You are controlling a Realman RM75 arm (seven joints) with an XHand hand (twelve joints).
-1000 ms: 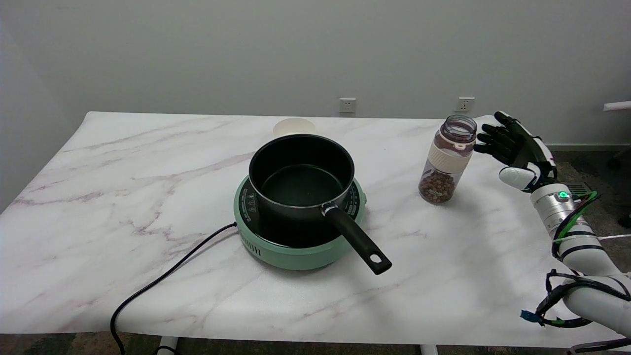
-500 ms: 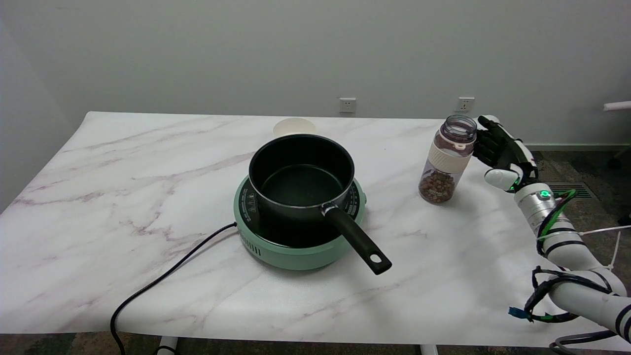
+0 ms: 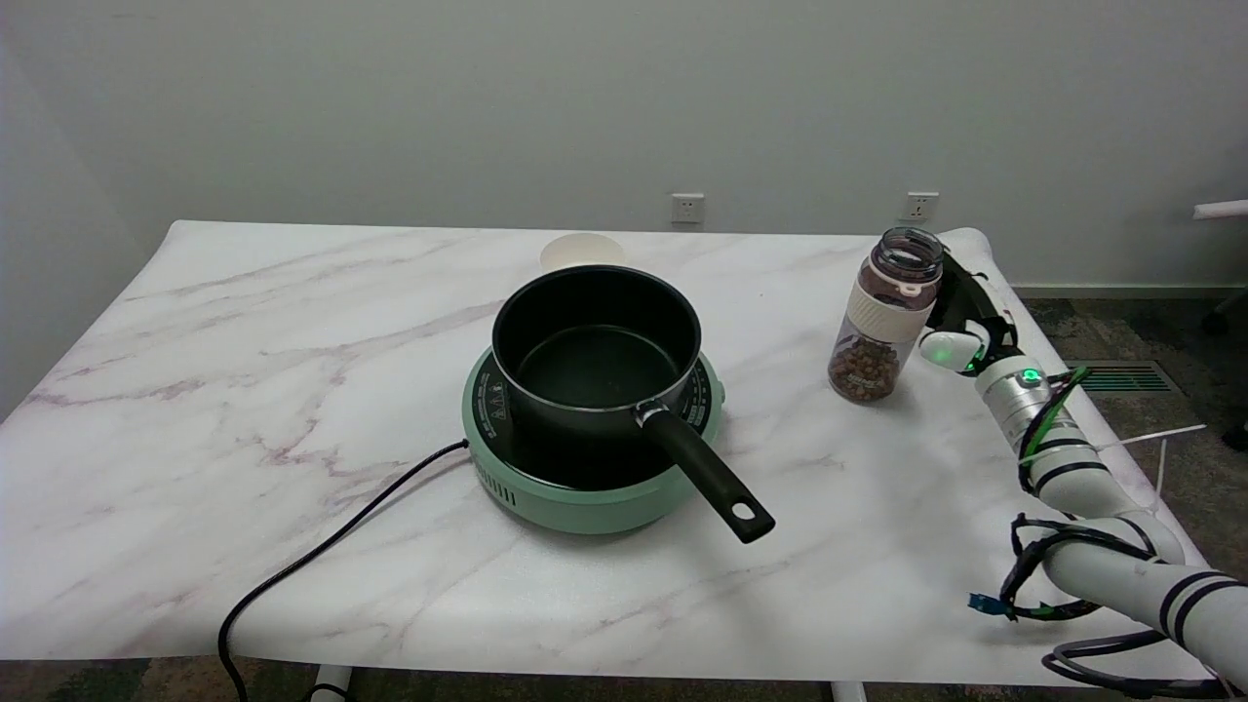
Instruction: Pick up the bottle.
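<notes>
Marble tabletop (image 3: 292, 390); near its right edge the bottle (image 3: 882, 317), part-filled, light, rigid, slick; we'd grip its pale band; right hand (image 3: 960, 317) beside it, grip unclear.

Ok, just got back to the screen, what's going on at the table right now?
The right robot hand is up against the right side of the bottle, which stands upright on the marble table with brown pellets in its lower part and no cap. Whether the hand is already gripping it cannot be told from this view, and the bottle is not yet lifted. To the left, an empty black saucepan sits on a green hotplate, with a paper cup behind it.
</notes>
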